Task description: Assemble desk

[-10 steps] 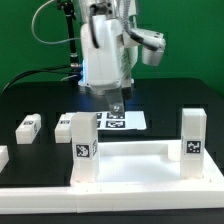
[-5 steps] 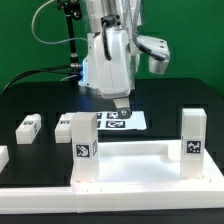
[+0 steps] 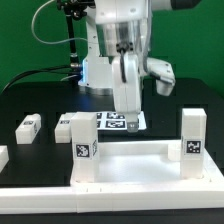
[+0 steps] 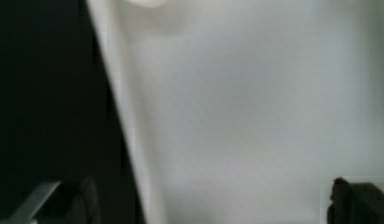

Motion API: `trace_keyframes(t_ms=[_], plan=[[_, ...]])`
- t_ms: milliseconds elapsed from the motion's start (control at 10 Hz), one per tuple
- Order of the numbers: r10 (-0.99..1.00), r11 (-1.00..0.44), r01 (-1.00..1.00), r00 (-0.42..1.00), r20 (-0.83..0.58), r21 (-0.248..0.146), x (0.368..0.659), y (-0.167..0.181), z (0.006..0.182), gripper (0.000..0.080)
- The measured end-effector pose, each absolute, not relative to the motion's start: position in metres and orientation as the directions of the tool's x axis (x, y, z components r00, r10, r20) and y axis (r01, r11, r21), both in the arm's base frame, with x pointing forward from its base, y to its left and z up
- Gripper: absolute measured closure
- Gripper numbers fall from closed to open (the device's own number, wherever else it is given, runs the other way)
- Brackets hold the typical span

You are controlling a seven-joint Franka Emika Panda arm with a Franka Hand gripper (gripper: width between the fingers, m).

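The white desk tabletop [image 3: 130, 160] lies at the front of the table. Two square leg posts with tags stand upright on it, one at the exterior view's left [image 3: 83, 145] and one at the right [image 3: 192, 138]. Two loose legs [image 3: 28, 126] [image 3: 63, 125] lie to the left, and another shows at the left edge [image 3: 3, 156]. My gripper [image 3: 129, 113] points down over the tabletop's back edge. In the wrist view my gripper [image 4: 215, 205] is open and empty, its fingertips [image 4: 73, 200] wide apart over a blurred white surface [image 4: 242, 110].
A long low white rail [image 3: 110, 195] runs along the front edge of the black table. The robot base and its cables [image 3: 70, 40] stand at the back, in front of a green backdrop.
My arm has shifted toward the exterior view's right and the wrist has turned, so the hand now hangs straight down over the tabletop's back edge. The parts have not moved.
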State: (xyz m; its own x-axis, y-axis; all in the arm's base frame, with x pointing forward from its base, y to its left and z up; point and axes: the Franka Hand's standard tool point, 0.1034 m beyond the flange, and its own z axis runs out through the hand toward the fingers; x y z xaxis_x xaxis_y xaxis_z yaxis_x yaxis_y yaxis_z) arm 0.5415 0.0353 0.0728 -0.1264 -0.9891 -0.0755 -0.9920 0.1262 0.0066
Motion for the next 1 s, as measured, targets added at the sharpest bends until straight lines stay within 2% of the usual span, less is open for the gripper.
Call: trace_keyframes(t_ms=[100,200,300,400,500,1000], plan=[[-0.991,0.118,-0.993,-0.118,-0.060,0.004,0.538,0.038,0.061,0.0150],[-0.993,0.108,-0.994,-0.108,-0.045,0.017,0.530,0.042,0.044,0.0150],[-0.994,0.104,-0.994,-0.105,-0.036,0.034,0.525,0.041,0.035,0.0150],[-0.994,0.104,-0.994,-0.105,-0.027,0.028,0.524,0.041,0.030,0.0150],[-0.995,0.096,-0.995,-0.096,0.002,-0.026,0.526,0.044,0.023,0.0150],[-0.997,0.074,-0.997,-0.074,0.010,-0.024,0.526,0.052,0.017,0.0150]])
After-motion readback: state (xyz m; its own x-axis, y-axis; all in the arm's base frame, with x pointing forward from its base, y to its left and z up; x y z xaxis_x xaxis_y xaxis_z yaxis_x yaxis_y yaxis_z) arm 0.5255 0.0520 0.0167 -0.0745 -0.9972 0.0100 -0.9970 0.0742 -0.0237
